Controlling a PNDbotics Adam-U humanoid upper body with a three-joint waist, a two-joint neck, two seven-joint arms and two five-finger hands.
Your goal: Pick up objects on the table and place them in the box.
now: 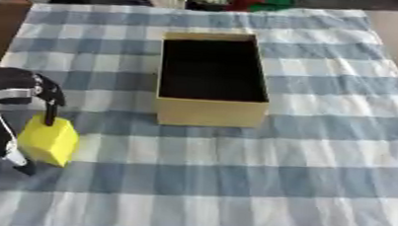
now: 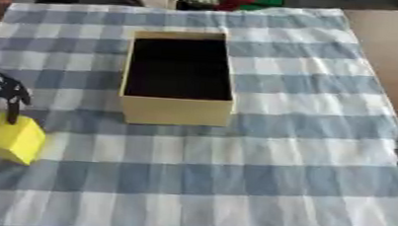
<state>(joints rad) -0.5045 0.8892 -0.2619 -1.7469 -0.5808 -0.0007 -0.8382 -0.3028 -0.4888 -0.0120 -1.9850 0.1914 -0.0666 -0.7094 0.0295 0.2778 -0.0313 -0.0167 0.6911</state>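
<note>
1. Your left hand touches the yellow block with one finger, still open, low on the surface, left of the box.
2. Grasp step, apparently. Next: close, lift, carry right, clear the near wall.

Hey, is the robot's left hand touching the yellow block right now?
Touching. In the left eye view the left hand has one dark finger on the top of the yellow block and another just short of its lower left edge.
</note>
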